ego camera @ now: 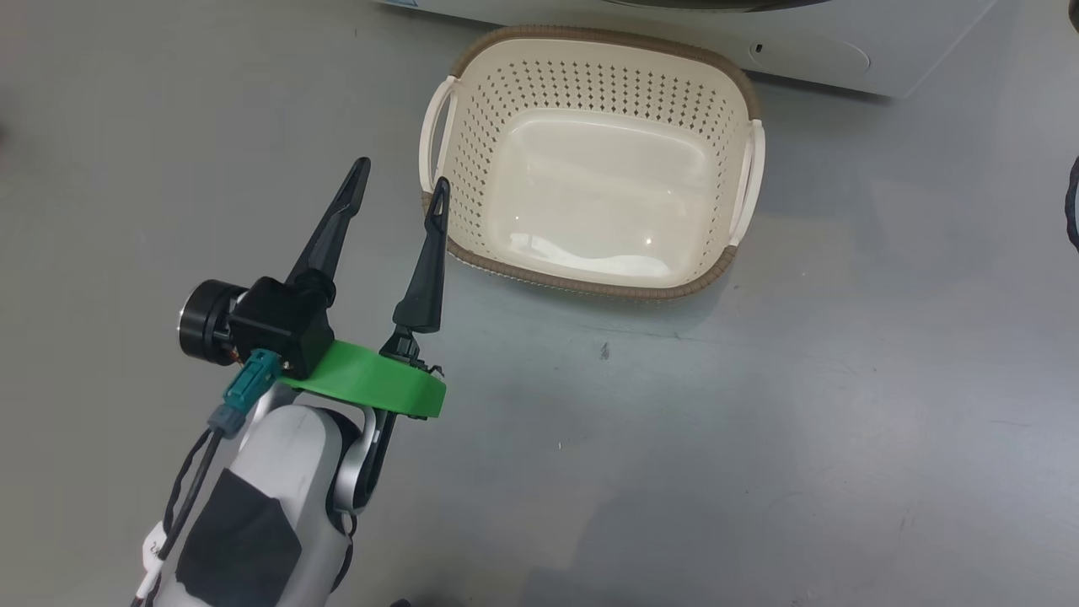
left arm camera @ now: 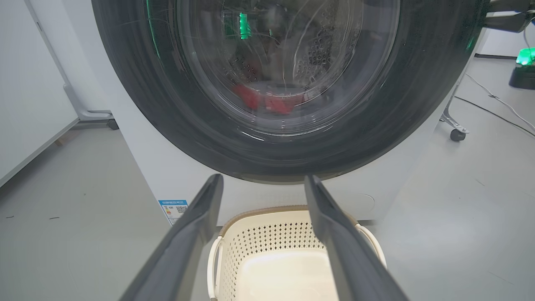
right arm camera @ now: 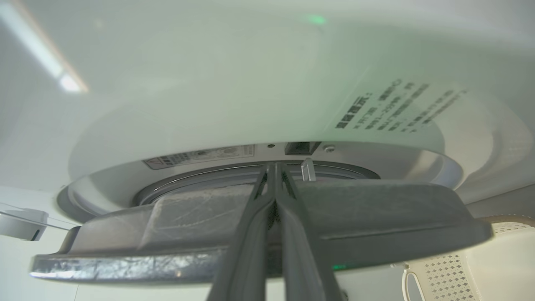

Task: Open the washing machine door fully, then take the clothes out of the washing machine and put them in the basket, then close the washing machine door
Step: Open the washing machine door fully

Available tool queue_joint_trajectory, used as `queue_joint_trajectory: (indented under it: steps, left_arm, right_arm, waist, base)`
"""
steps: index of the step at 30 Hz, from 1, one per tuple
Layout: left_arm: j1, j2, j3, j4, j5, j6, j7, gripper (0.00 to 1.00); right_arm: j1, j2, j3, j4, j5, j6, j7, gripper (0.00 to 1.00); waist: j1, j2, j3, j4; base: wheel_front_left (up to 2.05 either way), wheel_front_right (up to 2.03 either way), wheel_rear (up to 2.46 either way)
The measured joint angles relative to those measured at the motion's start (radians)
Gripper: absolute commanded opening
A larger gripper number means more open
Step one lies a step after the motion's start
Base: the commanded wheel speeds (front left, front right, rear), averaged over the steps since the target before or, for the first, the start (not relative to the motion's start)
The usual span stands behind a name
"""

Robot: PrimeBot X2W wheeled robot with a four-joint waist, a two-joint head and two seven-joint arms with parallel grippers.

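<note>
Barely begun, we judge: right hand [right arm camera: 273, 165] (fingers together) at the ajar washing machine door [left arm camera: 138, 96], left hand [ego camera: 401, 177] wide, clothes [left arm camera: 267, 102] inside, basket [ego camera: 590, 32] empty.

Bright, even overhead light met you in the head view, leaving soft shadows beside the basket [ego camera: 607, 84] and a pale sheen on its floor. Your left wrist view bowed at the edges, with green glints on the washing machine door [left arm camera: 138, 104]. Your right wrist view was hazy: the right gripper [right arm camera: 274, 166] was blurred up close, and a light streak [right arm camera: 62, 79] smeared the upper left.
</note>
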Motion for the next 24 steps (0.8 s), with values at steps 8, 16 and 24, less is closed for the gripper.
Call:
queue_joint_trajectory:
  steps: [8,16,24]
  left_arm:
    - [-0.008,-0.005,0.001,0.018,0.003,-0.007,-0.003,1.0]
    - [-0.01,-0.007,0.003,0.03,0.004,-0.007,-0.003,1.0]
    - [-0.013,-0.009,0.014,0.04,0.027,-0.007,-0.003,1.0]
  right_arm:
    - [-0.014,-0.013,0.003,0.047,0.021,0.019,0.054,0.0]
    - [-0.014,-0.022,-0.002,0.077,0.053,0.037,0.107,0.0]
    - [-0.009,-0.019,0.003,0.119,0.08,0.063,0.16,0.0]
  waist:
    - [0.0,0.0,-0.001,0.002]
    - [0.0,0.0,-0.009,-0.001]
    - [0.0,0.0,-0.033,-0.009]
  base:
    - [0.0,0.0,0.0]
    - [0.0,0.0,0.0]
    - [0.0,0.0,0.0]
